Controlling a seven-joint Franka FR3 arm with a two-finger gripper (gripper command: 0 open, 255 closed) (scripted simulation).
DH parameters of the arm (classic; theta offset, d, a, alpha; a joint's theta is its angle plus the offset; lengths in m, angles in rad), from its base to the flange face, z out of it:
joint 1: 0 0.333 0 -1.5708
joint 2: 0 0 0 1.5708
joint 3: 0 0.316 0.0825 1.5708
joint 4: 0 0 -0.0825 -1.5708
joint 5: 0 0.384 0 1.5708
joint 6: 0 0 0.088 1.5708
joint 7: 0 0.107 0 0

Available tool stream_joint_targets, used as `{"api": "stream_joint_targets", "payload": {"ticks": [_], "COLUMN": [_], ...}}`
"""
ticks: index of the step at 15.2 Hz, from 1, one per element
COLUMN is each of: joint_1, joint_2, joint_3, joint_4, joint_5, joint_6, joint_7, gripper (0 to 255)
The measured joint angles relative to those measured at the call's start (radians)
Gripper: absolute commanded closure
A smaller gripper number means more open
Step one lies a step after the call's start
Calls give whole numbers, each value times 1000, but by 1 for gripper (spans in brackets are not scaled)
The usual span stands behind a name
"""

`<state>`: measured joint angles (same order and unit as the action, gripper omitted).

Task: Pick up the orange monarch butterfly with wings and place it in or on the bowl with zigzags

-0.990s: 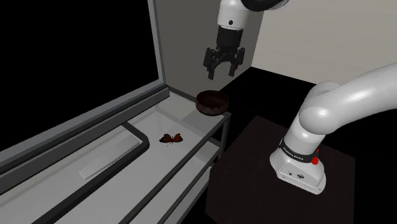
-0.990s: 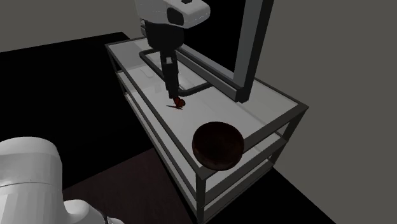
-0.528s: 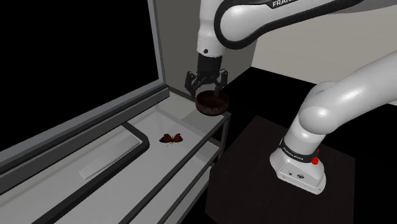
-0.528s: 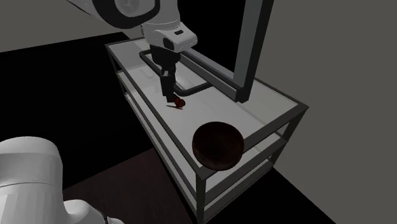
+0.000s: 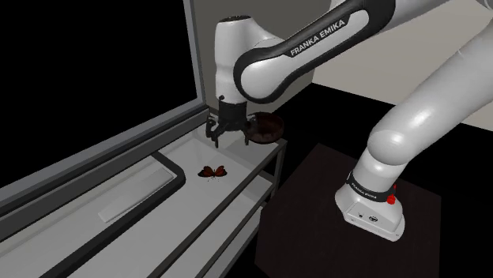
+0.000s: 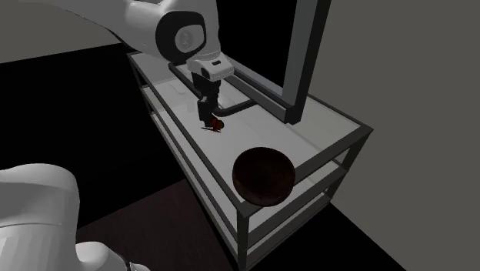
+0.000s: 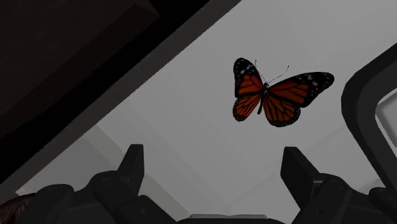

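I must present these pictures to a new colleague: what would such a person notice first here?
The orange and black butterfly catches the eye first, lying with spread wings on the pale grey table top, just ahead of the open gripper. Next comes the dark brown bowl, standing near the table's corner in the second exterior view, apart from the butterfly.

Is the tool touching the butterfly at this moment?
Apart. In the wrist view the tool is open, and the butterfly lies beyond its fingers, with bare grey surface between them.
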<state>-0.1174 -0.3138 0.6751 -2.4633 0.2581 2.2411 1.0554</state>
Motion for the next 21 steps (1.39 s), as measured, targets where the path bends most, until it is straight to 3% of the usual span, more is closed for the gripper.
{"api": "stream_joint_targets", "payload": {"ticks": [3,5,7,9,14,21], "joint_1": [-47,-76,-75,-67,-46,-43], "joint_2": [144,256,350,399,480,490], "joint_3": [88,129,144,139,111,106], "joint_4": [39,86,115,121,117,115], "joint_5": [-98,-205,-307,-364,-462,-475], "joint_6": [88,124,157,183,240,249], "joint_7": [166,295,413,468,538,547], "gripper": [0,0,0,0,0,0]}}
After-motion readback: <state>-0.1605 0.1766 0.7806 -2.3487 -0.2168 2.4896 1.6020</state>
